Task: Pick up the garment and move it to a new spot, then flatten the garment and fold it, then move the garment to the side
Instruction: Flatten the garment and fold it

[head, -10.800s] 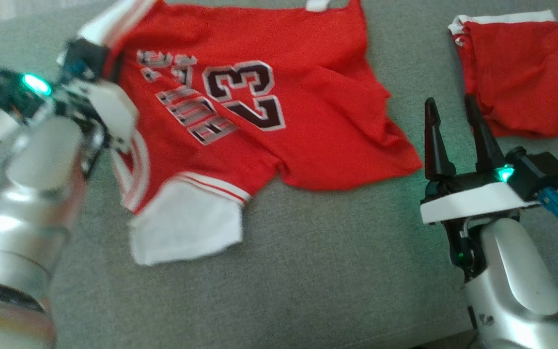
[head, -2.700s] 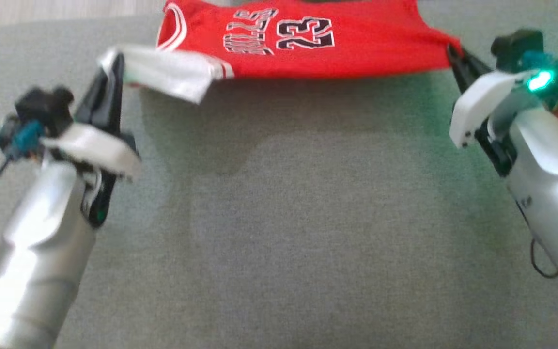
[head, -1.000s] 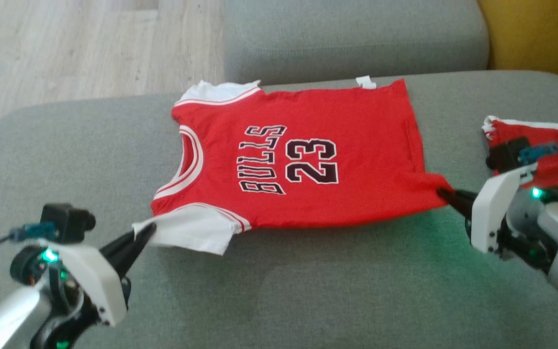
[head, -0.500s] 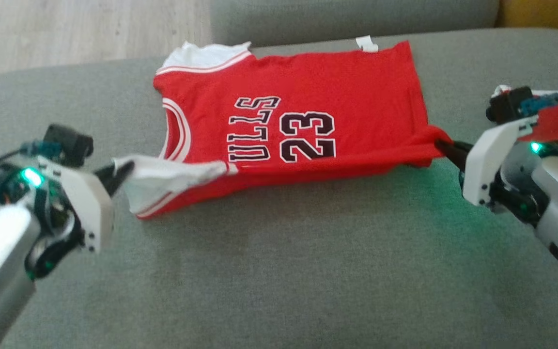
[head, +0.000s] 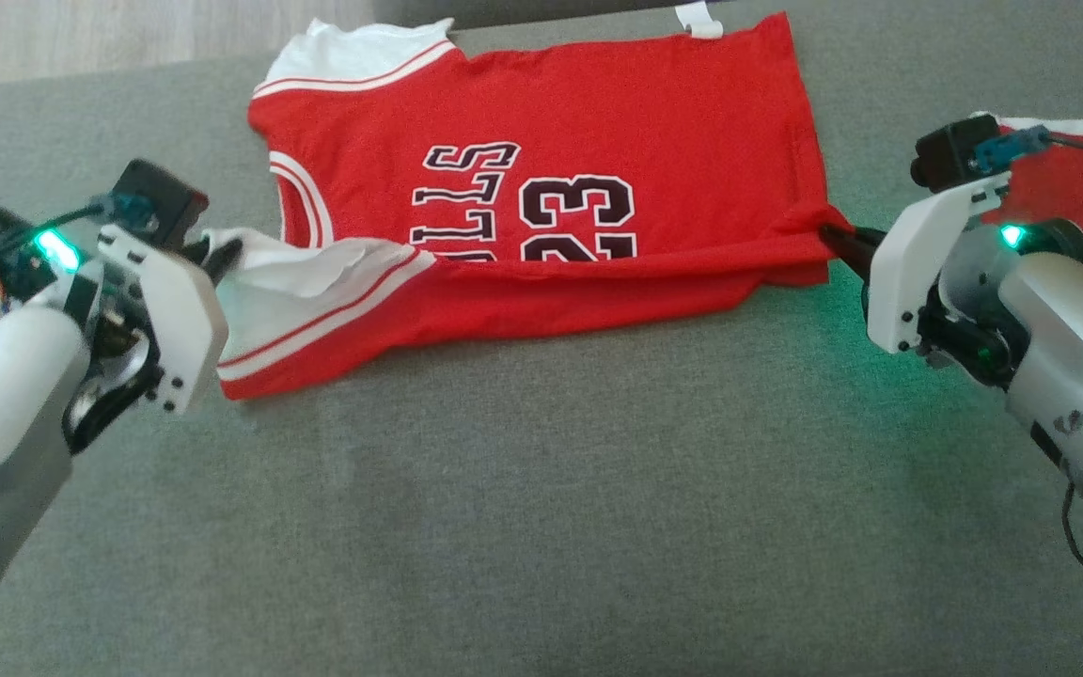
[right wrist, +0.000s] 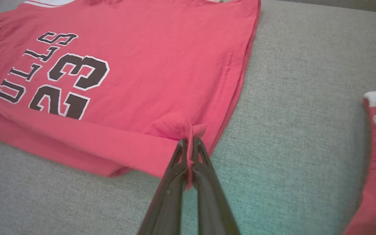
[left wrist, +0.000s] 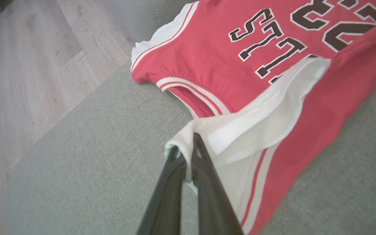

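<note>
Jersey (head: pixel 598 113): red, white sleeves with red stripes, black white-edged lettering. Sofa (head: pixel 541 517): grey. Floor (left wrist: pixel 28 65): pale wood.

Red jersey (head: pixel 654 103), chest print, black with white outline. Number (head: pixel 579 216) reads "23"; its lower part is covered by the jersey's turned-over near edge. Lettering (right wrist: pixel 21 73), beside the number on the neckline side, reads "ULLS"; whatever precedes the U is hidden under that same edge.

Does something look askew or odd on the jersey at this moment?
Yes. The Bulls jersey is partly folded, and the flap is uneven: wide at the white sleeve pinched by the left gripper, narrow at the hem corner held by the right gripper. The sleeve lies crumpled.
</note>
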Controlling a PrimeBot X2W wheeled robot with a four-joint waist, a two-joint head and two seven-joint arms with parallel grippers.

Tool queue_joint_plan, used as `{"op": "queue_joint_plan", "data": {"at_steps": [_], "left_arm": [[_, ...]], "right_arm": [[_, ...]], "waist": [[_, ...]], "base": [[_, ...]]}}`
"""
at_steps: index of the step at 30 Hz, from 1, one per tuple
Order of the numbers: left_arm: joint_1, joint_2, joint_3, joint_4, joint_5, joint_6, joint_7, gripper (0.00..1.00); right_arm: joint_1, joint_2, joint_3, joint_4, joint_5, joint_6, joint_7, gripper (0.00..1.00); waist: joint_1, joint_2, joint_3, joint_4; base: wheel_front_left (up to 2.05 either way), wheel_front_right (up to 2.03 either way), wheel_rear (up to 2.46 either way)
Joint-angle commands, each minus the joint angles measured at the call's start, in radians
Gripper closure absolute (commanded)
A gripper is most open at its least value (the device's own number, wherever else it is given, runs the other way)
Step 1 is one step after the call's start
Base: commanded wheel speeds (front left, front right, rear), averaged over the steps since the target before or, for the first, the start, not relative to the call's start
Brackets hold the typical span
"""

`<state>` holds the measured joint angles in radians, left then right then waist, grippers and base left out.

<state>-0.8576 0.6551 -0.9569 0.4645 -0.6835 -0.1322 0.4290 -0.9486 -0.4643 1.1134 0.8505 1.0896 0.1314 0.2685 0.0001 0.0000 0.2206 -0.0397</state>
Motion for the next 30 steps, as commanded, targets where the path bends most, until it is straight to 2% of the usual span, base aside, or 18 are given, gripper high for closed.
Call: {"op": "queue_joint_plan", "data": {"at_steps": [1, 4, 5, 6, 7, 12, 18, 22, 23, 25, 28, 30], "left_arm": [[-0.09, 0.03, 0.023, 0.005, 0.009, 0.002, -0.019, 1.0], [-0.139, 0.016, -0.01, 0.045, 0.022, 0.002, -0.054, 1.0], [-0.157, 0.01, -0.011, 0.066, 0.034, 0.002, -0.075, 1.0], [-0.174, 0.002, -0.011, 0.087, 0.048, 0.002, -0.101, 0.04], [-0.188, -0.009, -0.009, 0.109, 0.059, 0.005, -0.13, 0.0], [-0.225, -0.075, 0.036, 0.207, 0.079, 0.06, -0.326, 0.0], [-0.19, -0.146, 0.112, 0.281, 0.05, 0.144, -0.584, 0.0], [-0.149, -0.178, 0.157, 0.281, 0.016, 0.169, -0.661, 0.0], [-0.133, -0.186, 0.175, 0.272, 0.007, 0.18, -0.674, 0.0], [-0.096, -0.2, 0.214, 0.237, -0.002, 0.203, -0.687, 0.0], [-0.022, -0.218, 0.302, 0.104, 0.031, 0.247, -0.69, 0.0], [0.056, -0.233, 0.361, 0.011, 0.069, 0.272, -0.69, 0.0]], "right_arm": [[-0.036, 0.001, 0.002, -0.002, -0.008, -0.001, -0.007, 1.0], [-0.058, 0.012, 0.007, 0.023, -0.01, -0.001, -0.02, 1.0], [-0.07, 0.016, 0.008, 0.034, -0.019, -0.001, -0.04, 0.31], [-0.078, 0.022, 0.003, 0.052, -0.021, -0.001, -0.057, 0.0], [-0.087, 0.029, 0.0, 0.067, -0.024, -0.001, -0.073, 0.0], [-0.12, 0.058, -0.039, 0.123, -0.018, -0.001, -0.195, 0.0], [-0.115, 0.055, -0.055, 0.13, -0.061, -0.001, -0.451, 0.0], [-0.104, 0.048, -0.091, 0.134, -0.097, -0.001, -0.522, 0.0], [-0.099, 0.046, -0.116, 0.128, -0.111, -0.001, -0.528, 0.0], [-0.095, 0.029, -0.23, 0.076, -0.173, -0.001, -0.529, 0.0], [-0.007, 0.015, -0.422, -0.023, -0.326, -0.001, -0.53, 0.0], [0.083, 0.032, -0.554, -0.091, -0.426, -0.001, -0.53, 0.0]], "waist": [[-0.0001, 0.0, 0.01, -0.006], [-0.0001, 0.0, 0.025, -0.012], [-0.0001, 0.0, 0.03, -0.014], [-0.0001, 0.0, 0.035, -0.016], [-0.0001, 0.0, 0.039, -0.017], [-0.0001, 0.0, 0.042, -0.023], [-0.0001, 0.0, -0.008, -0.02], [-0.0001, 0.0, -0.039, -0.012], [-0.0001, 0.0, -0.048, -0.01], [-0.0001, 0.0, -0.063, -0.007], [-0.0001, 0.0, -0.083, 0.002], [-0.0001, 0.0, -0.098, 0.007]], "base": [[0.0, 0.0, 0.0], [0.0, 0.0, 0.0], [0.0, 0.0, 0.0], [0.0, 0.0, 0.0], [0.0, 0.0, 0.0], [0.0, 0.0, 0.0], [0.0, 0.0, 0.0], [0.0, 0.0, 0.0], [0.0, 0.0, 0.0], [0.0, 0.0, 0.0], [0.0, 0.0, 0.0], [0.0, 0.0, 0.0]]}}
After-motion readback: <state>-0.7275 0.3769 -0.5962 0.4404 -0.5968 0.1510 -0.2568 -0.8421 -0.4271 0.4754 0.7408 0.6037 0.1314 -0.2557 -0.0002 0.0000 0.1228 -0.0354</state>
